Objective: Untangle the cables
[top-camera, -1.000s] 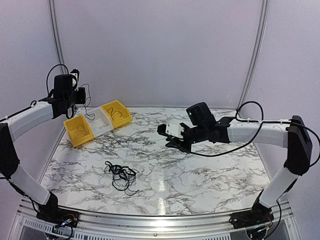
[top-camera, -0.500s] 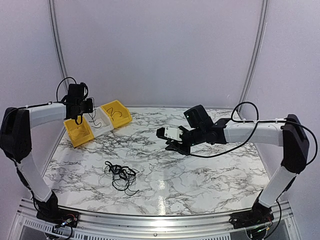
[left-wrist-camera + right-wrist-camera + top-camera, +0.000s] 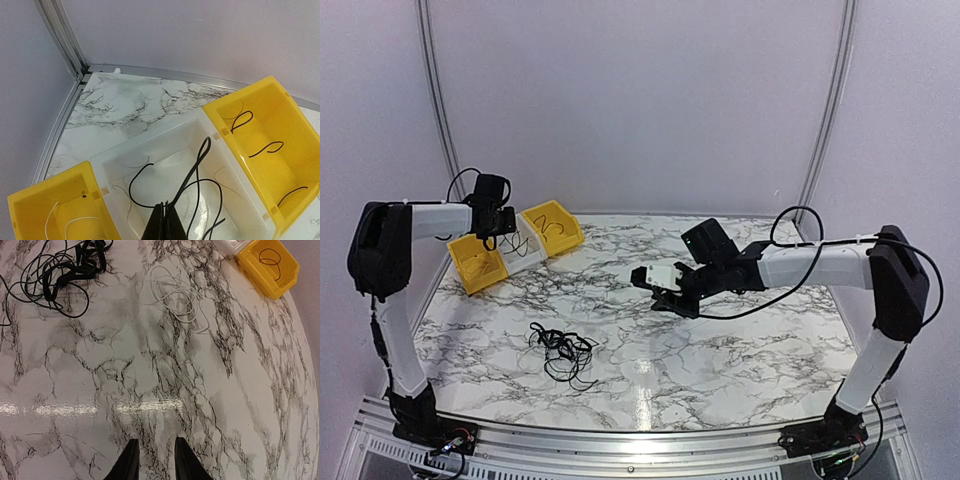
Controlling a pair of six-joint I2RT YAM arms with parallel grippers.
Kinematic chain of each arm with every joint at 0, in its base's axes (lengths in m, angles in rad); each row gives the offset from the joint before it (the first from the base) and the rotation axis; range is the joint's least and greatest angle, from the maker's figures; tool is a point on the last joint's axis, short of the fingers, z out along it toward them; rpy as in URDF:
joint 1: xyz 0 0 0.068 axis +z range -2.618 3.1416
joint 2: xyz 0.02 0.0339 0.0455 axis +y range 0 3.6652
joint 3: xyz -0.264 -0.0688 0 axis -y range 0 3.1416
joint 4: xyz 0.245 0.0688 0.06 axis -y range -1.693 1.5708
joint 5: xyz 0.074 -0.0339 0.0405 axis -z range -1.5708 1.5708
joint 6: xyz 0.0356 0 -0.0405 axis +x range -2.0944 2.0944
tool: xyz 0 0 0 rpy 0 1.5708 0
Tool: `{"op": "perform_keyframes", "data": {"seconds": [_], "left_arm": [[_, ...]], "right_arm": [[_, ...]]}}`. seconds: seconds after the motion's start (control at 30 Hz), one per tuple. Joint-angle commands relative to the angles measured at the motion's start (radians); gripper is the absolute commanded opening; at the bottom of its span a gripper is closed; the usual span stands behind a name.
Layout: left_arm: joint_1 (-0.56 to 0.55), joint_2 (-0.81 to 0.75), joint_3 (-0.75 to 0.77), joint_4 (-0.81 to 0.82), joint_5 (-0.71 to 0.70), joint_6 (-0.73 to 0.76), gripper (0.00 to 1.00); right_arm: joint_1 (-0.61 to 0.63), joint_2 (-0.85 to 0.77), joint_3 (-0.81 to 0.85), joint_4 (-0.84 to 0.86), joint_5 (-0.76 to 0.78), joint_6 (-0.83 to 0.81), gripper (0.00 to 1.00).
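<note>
Untangling partly done; main knot outstanding.
My left pincer (image 3: 165, 212) is clenched on one black cable (image 3: 196, 167) dangling over the white bin (image 3: 117, 157); my right pincer (image 3: 153, 447) stands parted, empty. Strands (image 3: 265, 149) lie in the yellow bins (image 3: 295, 115); the tangle (image 3: 562, 350) sits on the table (image 3: 720, 360). Whether the held cable touches bottom is unclear.

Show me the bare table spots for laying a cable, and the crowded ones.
Free: the near-right marble between the black cable tangle and the right arm's base; also the far-right corner behind that arm. Crowded: the far-left bins, the tangle, and the white cable coil near it.
</note>
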Motion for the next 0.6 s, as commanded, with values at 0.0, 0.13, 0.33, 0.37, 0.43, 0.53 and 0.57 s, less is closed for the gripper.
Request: {"op": "perform_keyframes", "data": {"seconds": [0.0, 0.13, 0.33, 0.37, 0.43, 0.53, 0.57], "left_arm": [[0.022, 0.053, 0.058, -0.078, 0.057, -0.025, 0.00], [0.036, 0.094, 0.092, -0.109, 0.108, -0.056, 0.00], [0.056, 0.128, 0.144, -0.157, 0.169, -0.064, 0.03], [0.061, 0.129, 0.149, -0.163, 0.173, -0.065, 0.08], [0.068, 0.124, 0.159, -0.177, 0.176, -0.068, 0.20], [0.072, 0.095, 0.163, -0.197, 0.172, -0.058, 0.33], [0.072, 0.078, 0.161, -0.202, 0.169, -0.054, 0.37]], "right_arm": [[-0.001, 0.021, 0.038, -0.021, -0.004, -0.009, 0.26], [0.002, 0.034, 0.043, -0.025, -0.002, -0.013, 0.26], [0.010, 0.043, 0.046, -0.030, 0.005, -0.019, 0.26], [0.010, 0.043, 0.046, -0.030, 0.006, -0.020, 0.26], [0.013, 0.044, 0.046, -0.032, 0.006, -0.020, 0.26], [0.012, 0.043, 0.048, -0.034, 0.007, -0.020, 0.26], [0.012, 0.043, 0.048, -0.035, 0.006, -0.020, 0.26]]}}
